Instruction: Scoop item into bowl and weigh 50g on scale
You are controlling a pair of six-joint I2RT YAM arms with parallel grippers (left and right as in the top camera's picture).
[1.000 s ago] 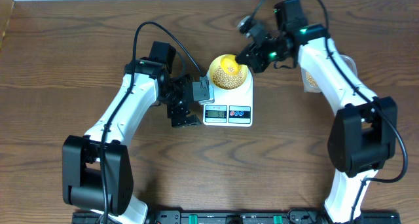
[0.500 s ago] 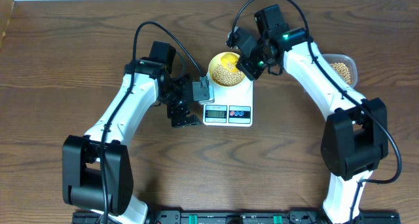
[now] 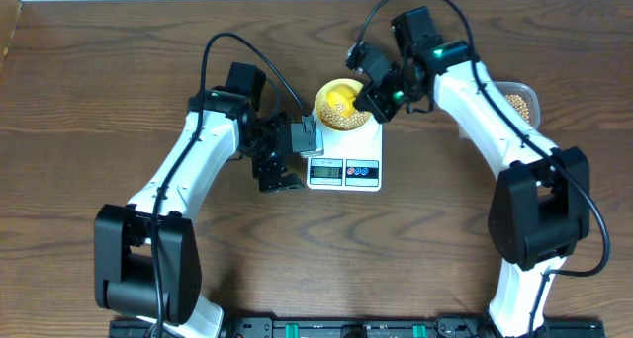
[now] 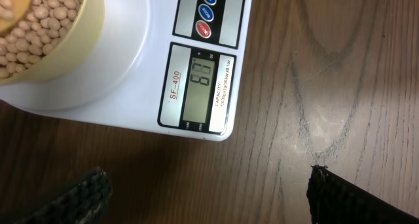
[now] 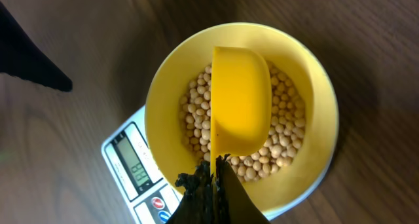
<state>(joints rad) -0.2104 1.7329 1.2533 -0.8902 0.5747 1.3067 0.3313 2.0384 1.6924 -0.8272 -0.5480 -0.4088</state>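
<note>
R gripper, pinched shut on the yellow scoop, holds it over the pale yellow bowl, part-filled w/ beans, atop the white scale, while L gripper, jaws wide apart & empty, sits by the scale's display side above the wooden table.

I am looking at a bright yellow scoop showing its smooth back, a clear plastic container sitting far right, both over the dark wooden table.
</note>
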